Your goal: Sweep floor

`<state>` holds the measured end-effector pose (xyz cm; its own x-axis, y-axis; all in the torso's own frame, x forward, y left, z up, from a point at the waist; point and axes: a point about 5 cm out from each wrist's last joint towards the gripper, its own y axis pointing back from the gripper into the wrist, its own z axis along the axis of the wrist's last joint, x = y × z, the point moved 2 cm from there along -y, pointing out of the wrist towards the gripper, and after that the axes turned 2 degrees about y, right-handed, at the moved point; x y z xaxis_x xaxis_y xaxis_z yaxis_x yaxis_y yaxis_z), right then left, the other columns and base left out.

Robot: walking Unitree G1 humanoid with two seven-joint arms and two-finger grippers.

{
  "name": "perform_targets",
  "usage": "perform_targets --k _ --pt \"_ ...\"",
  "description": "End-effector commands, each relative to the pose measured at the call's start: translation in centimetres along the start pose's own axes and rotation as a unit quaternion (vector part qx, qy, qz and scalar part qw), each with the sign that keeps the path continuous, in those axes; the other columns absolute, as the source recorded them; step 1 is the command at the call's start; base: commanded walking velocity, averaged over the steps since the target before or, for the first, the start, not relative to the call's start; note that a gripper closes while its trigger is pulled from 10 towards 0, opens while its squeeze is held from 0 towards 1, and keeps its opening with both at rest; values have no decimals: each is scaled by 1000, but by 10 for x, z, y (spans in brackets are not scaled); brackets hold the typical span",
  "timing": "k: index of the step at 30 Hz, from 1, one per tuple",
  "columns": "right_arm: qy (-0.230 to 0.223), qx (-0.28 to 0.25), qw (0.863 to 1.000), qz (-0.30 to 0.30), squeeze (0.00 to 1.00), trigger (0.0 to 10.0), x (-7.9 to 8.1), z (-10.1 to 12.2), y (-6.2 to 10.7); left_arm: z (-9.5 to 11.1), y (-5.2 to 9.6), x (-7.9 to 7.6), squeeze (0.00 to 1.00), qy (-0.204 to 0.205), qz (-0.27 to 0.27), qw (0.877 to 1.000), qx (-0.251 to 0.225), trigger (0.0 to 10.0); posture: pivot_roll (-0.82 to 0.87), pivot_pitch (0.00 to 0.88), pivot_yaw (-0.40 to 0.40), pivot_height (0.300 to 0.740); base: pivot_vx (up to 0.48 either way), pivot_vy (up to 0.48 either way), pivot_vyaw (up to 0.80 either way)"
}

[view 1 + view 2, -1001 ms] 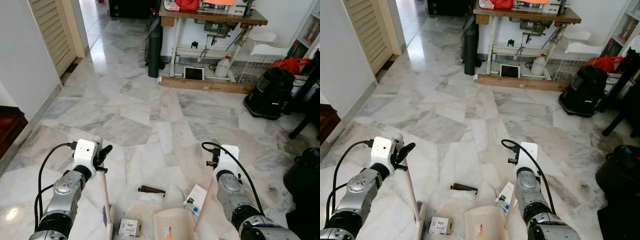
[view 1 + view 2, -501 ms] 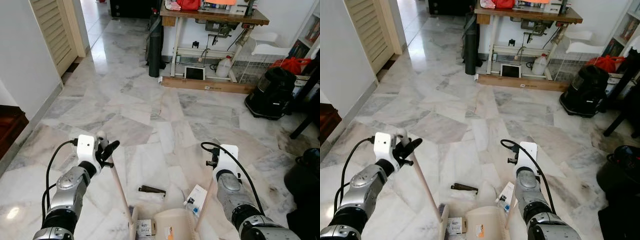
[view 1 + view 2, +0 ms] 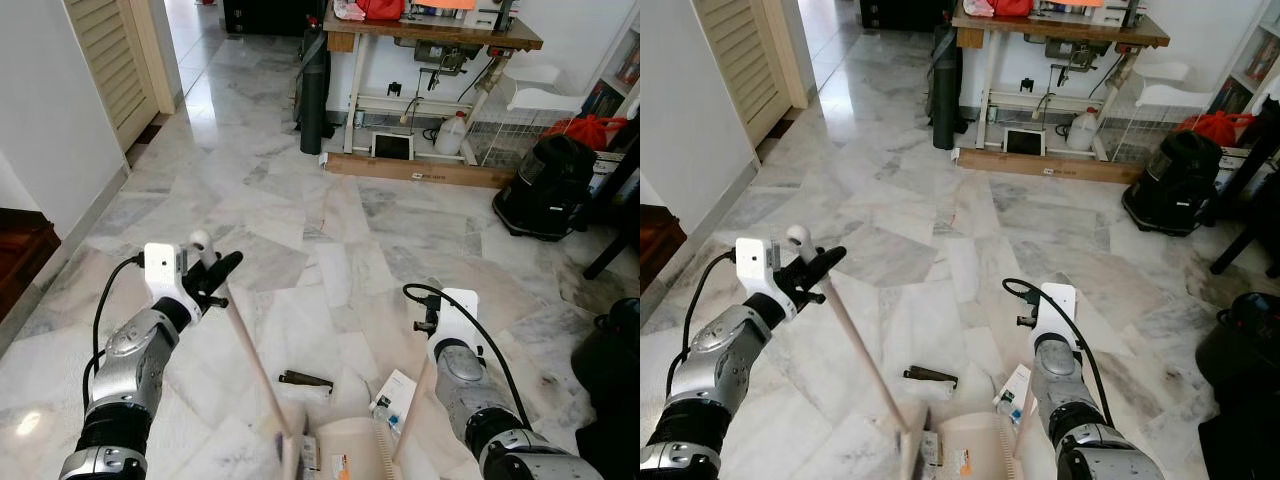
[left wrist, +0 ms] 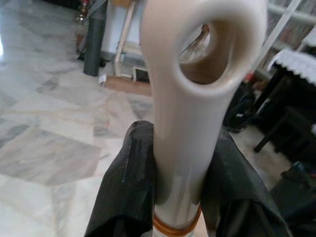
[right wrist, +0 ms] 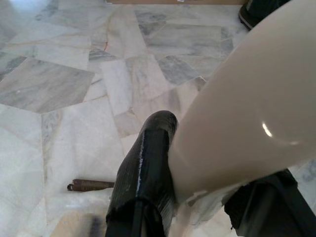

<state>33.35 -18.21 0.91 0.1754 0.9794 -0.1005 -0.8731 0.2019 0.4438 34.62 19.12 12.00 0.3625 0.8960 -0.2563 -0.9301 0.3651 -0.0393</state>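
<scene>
My left gripper is shut on the top of a cream broom handle; in the left wrist view its black fingers clamp the handle just under its hanging loop. The handle slants down to the broom head, which touches a small printed box at the mouth of the beige dustpan. My right gripper is shut on the dustpan's cream handle. A brown stick-like piece and a white carton lie on the marble floor just beyond the pan.
A sewing table with a jug and tablet under it stands at the back. A black vacuum sits at the right, a dark bin nearer. A louvred door and dark wooden step are on the left.
My left arm swung the broom rightwards; its head slid across the floor, pushing the small box up to the dustpan. The right gripper and dustpan stayed put.
</scene>
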Motion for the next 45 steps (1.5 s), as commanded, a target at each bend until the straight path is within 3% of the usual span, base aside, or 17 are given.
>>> perform_targets --k 1,6,12,17,19,23,29,38,45 --pt "12 49 999 -2 0 10000 -3 -21 3 4 -3 -5 0 47 -12 999 -18 10000 59 0 -77 740 0 0 0" --pt "11 49 999 -2 0 10000 -3 -21 3 11 -5 -5 0 68 -9 997 -37 10000 61 0 -76 740 0 0 0" --pt "12 47 999 -2 0 10000 -2 -19 3 26 -6 2 0 61 27 995 -76 10000 66 0 -78 740 0 0 0" --pt "10 40 999 -5 0 10000 -5 -17 2 54 1 18 0 -19 114 982 -147 10000 63 0 -79 740 0 0 0" --pt "0 20 1000 -11 0 10000 -8 -10 1 64 2 14 0 -76 121 977 -159 10000 60 0 -76 740 0 0 0" --pt "-12 -1 1000 -12 0 10000 -9 -3 0 68 2 8 0 -103 121 973 -169 10000 50 0 -71 740 0 0 0" --pt "-24 -41 999 -13 0 10000 -12 10 0 61 -5 -5 0 -104 99 976 -162 10000 28 0 -58 740 0 0 0" --pt "-33 -76 996 -18 0 10000 -15 21 2 49 -7 -8 0 -119 97 976 -152 10000 2 0 -41 740 0 0 0" --pt "-45 -126 991 0 0 10000 -5 40 9 39 -5 -13 0 -144 89 976 -139 10000 -2 0 -41 740 0 0 0"
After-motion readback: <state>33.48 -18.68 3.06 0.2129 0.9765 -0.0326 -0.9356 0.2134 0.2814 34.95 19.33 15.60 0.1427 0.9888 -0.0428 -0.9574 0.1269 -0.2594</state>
